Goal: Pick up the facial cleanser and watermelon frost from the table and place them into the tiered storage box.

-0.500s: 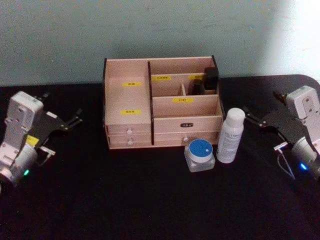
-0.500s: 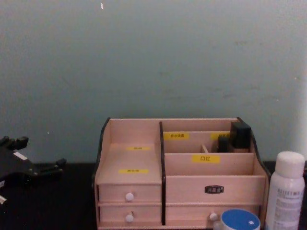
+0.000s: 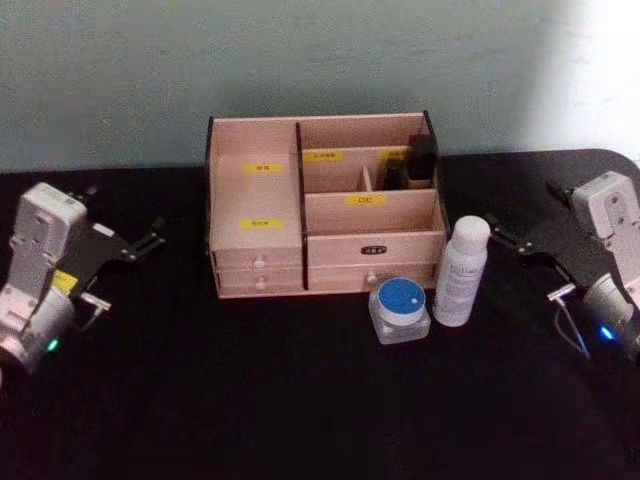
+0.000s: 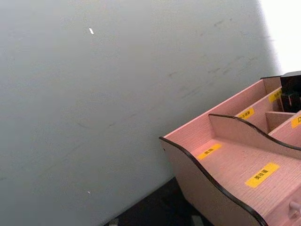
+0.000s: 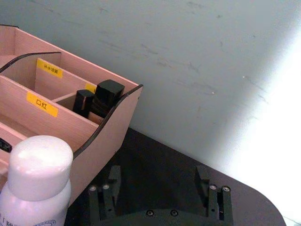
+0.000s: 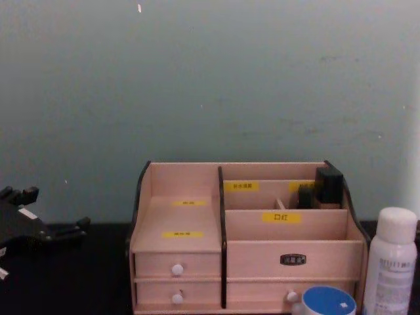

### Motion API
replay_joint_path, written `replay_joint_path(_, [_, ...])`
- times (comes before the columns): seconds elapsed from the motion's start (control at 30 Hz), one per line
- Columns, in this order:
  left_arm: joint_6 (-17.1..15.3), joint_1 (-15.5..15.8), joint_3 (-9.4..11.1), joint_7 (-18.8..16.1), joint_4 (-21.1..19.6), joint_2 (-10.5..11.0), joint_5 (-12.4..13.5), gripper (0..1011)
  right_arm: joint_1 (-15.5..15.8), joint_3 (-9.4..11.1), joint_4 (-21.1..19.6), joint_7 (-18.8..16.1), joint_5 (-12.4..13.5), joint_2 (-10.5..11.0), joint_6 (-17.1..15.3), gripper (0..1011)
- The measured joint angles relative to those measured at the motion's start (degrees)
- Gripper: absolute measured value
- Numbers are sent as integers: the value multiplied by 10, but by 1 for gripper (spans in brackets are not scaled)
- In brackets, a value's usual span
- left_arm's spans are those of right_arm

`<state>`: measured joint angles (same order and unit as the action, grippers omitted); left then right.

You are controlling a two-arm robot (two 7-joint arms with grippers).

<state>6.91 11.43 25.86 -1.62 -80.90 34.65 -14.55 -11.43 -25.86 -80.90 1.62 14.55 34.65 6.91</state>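
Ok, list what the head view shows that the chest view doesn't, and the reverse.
Head view's extras: the right end effector, open, right of the facial cleanser; the stretch of black table in front of the tiered storage box; the watermelon frost with its clear body under the blue lid.
Chest view's extras: the tall stretch of wall above the box, with a white speck near the top.
Shared: the box, the cleanser, the frost's lid, the dark items in the rear right compartment, and the left end effector, open, left of the box.
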Motion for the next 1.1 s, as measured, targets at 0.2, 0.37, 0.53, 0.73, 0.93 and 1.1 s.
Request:
replay_joint_path(0.2, [0, 0, 0, 0, 0, 0, 0, 1001, 0, 0, 0, 0, 0, 0, 0, 1002])
replay_joint_path(0.37, [0, 0, 0, 0, 0, 0, 0, 1001, 0, 0, 0, 0, 0, 0, 0, 1002])
replay_joint_path(0.53, [0, 0, 0, 0, 0, 0, 0, 1001, 0, 0, 0, 0, 0, 0, 0, 1002])
replay_joint_path(0.73, [0, 0, 0, 0, 0, 0, 0, 1001, 0, 0, 0, 0, 0, 0, 0, 1002])
replay_joint_path(0.93, [0, 0, 0, 0, 0, 0, 0, 1001, 0, 0, 0, 0, 0, 0, 0, 1002])
replay_joint_path(1.1, [0, 0, 0, 0, 0, 0, 0, 1001, 0, 0, 0, 0, 0, 0, 0, 1002])
